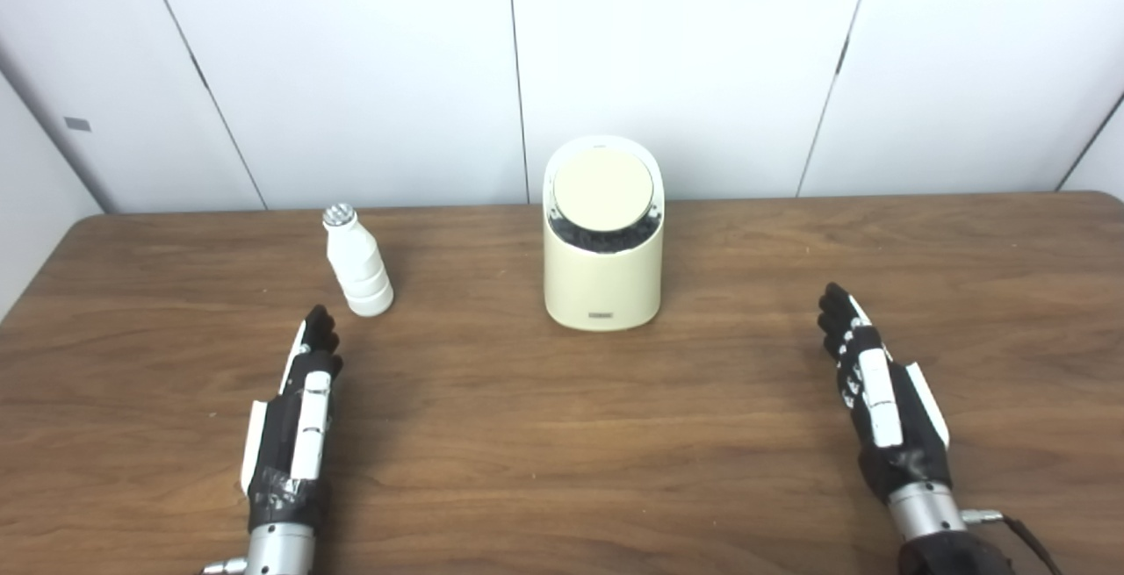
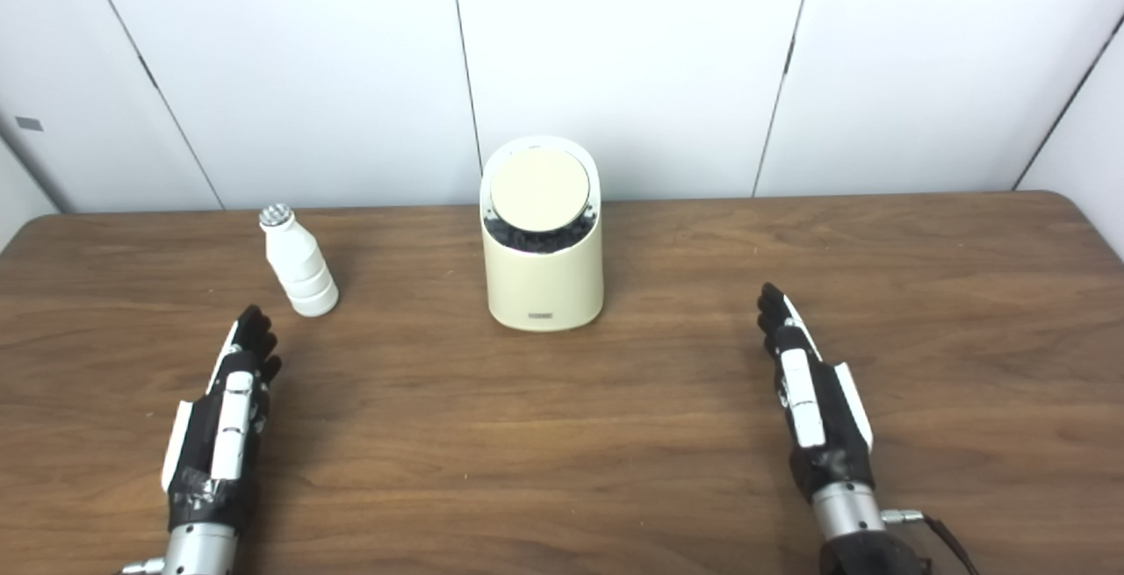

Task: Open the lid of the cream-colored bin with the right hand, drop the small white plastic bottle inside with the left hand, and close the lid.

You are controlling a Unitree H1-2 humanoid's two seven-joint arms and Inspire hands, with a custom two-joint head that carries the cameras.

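A cream-colored bin [image 1: 602, 281] stands upright at the middle back of the wooden table. Its round lid [image 1: 602, 190] lies tilted on top, with a dark gap along its front edge. A small white plastic bottle [image 1: 357, 263] with a silver cap stands upright to the left of the bin. My left hand [image 1: 299, 417] lies flat on the table, open and empty, just in front of the bottle. My right hand [image 1: 874, 391] lies flat, open and empty, to the front right of the bin.
The brown wooden table [image 1: 562, 434] ends at a white panelled wall [image 1: 667, 57] just behind the bin. Its rounded corners show at the far left and far right.
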